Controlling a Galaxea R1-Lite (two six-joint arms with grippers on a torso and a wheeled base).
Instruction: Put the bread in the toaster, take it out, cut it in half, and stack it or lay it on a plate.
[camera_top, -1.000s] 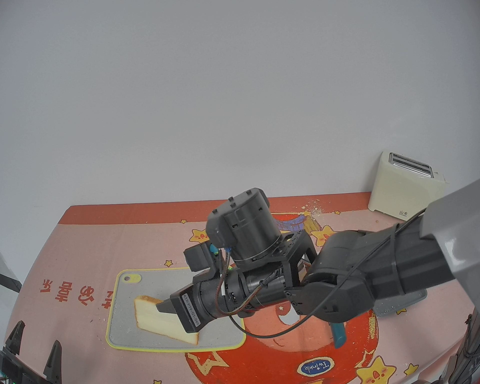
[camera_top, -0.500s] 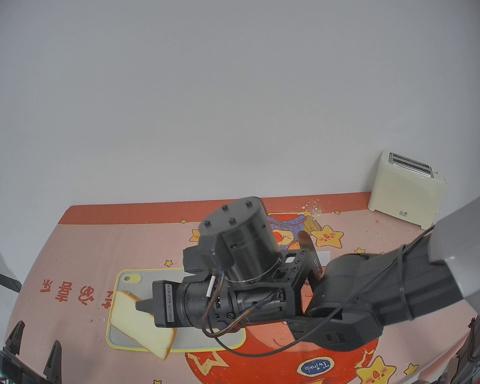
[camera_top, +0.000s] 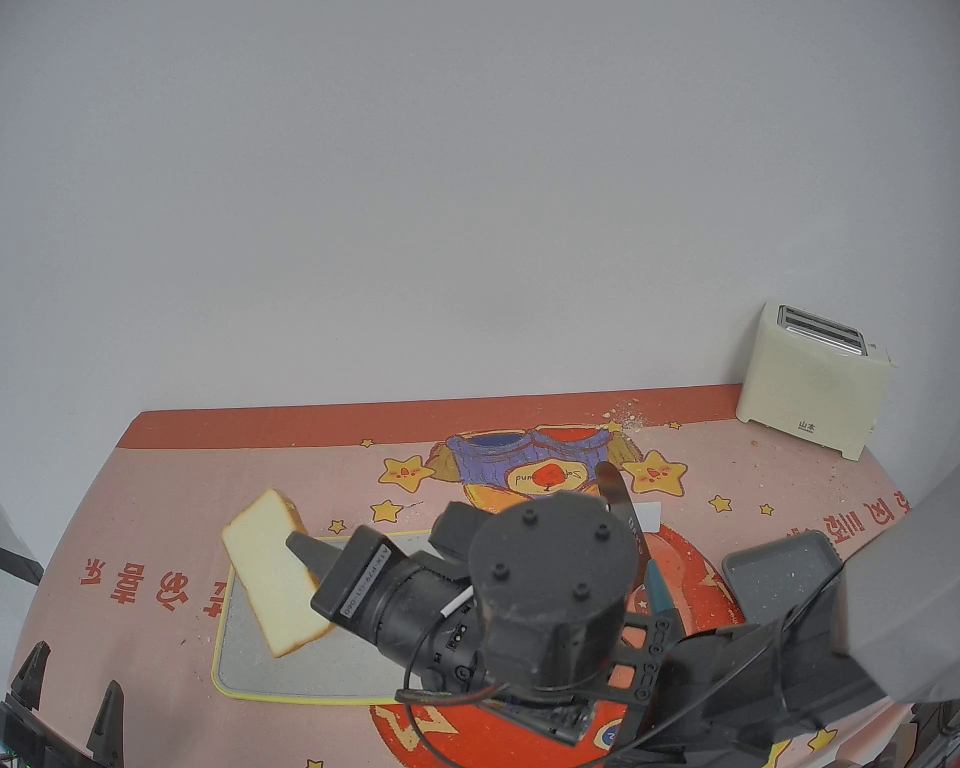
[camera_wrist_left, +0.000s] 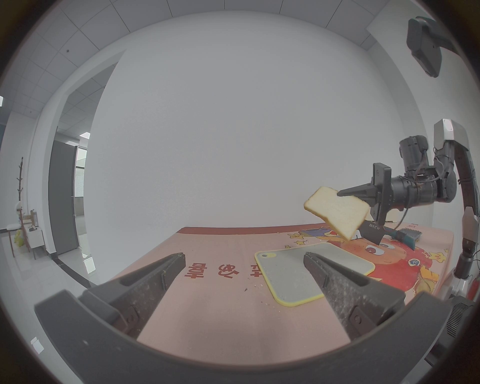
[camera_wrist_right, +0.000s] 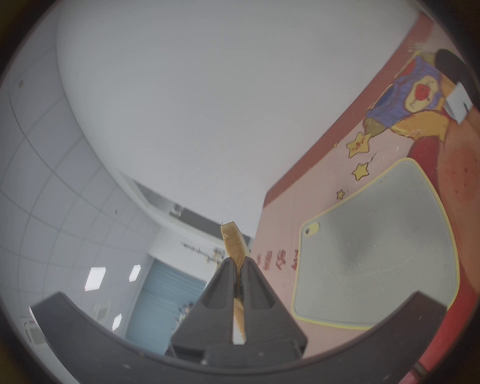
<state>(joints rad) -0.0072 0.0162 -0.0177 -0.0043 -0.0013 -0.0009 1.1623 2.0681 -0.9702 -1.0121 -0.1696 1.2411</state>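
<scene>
A pale slice of bread (camera_top: 268, 570) with a tan crust hangs in the air above the left end of the grey cutting board (camera_top: 290, 655). My right gripper (camera_top: 300, 550) is shut on its edge. From the side, the bread (camera_wrist_left: 336, 212) floats well above the board (camera_wrist_left: 295, 270), pinched by the right gripper (camera_wrist_left: 345, 192). In the right wrist view the bread (camera_wrist_right: 234, 245) shows edge-on between the shut fingers (camera_wrist_right: 220, 290). My left gripper (camera_wrist_left: 245, 270) stands open and empty, low at the table's left front. The cream toaster (camera_top: 812, 380) stands at the far right corner.
A knife with a teal handle (camera_top: 655, 590) lies right of the board, partly behind my right arm. A grey tray (camera_top: 785, 572) sits at the right. The tablecloth is pink and red with a cartoon print (camera_top: 530, 470). A white wall stands behind the table.
My right gripper has lifted the bread off the cutting board and turned it up on edge, moving it up and left. The right arm has swung nearer the head camera.
</scene>
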